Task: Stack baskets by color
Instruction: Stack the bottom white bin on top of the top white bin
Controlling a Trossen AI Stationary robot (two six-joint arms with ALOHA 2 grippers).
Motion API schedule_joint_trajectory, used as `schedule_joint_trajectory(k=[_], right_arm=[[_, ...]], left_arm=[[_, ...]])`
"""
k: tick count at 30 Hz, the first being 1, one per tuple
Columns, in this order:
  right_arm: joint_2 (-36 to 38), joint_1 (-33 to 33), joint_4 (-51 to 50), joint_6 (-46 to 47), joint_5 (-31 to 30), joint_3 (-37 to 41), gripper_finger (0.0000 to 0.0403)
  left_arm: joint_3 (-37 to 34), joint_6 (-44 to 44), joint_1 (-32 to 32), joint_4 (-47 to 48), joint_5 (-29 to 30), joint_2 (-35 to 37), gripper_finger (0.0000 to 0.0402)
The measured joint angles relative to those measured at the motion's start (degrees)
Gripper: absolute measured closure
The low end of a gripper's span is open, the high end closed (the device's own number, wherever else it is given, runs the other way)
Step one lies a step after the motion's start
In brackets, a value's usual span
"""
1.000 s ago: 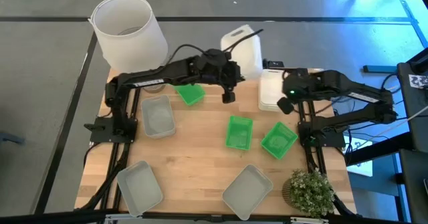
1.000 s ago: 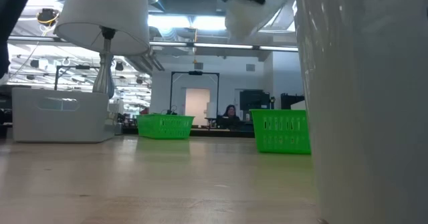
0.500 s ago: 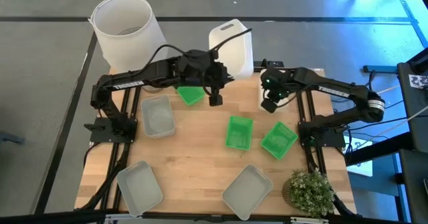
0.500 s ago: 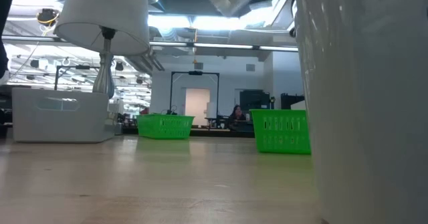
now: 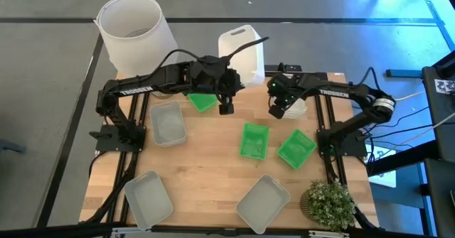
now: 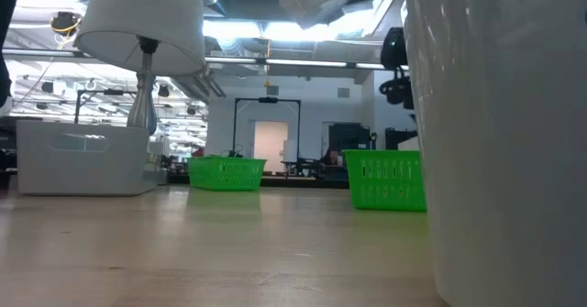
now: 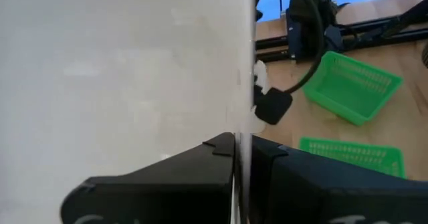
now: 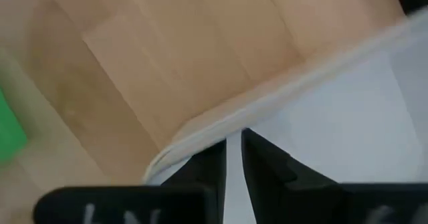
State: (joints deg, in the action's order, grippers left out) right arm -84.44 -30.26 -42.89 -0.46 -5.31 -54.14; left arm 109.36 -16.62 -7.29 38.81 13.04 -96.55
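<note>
Wooden planks make up your surface, which stands on a grey floor with a large white lampshade at its eleven o'clock corner and a small potted plant at its five o'clock corner. Across the low view you see a lit workshop room with a doorway far behind.

Your left claw is clamped on the wall of a white basket, held in the air above the twelve o'clock edge; the left wrist view shows the wall pinched between both fingers. Your right claw sits toward one o'clock, its fingers set close together at the inner side of the rim of another white basket lying there, touching it.

A green basket lies just at seven o'clock of the left claw. Two more green baskets rest near the middle, at six o'clock of the right claw. Grey baskets lie at nine, seven and six o'clock.
</note>
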Motion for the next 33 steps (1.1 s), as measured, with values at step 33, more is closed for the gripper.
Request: schedule_joint_trajectory(k=[33], right_arm=[[28.77,13.13,13.05,-8.68,1.82,-0.18,0.0354]], left_arm=[[0.00,-0.04,-0.04,9.48,3.85,-0.02,0.0401]])
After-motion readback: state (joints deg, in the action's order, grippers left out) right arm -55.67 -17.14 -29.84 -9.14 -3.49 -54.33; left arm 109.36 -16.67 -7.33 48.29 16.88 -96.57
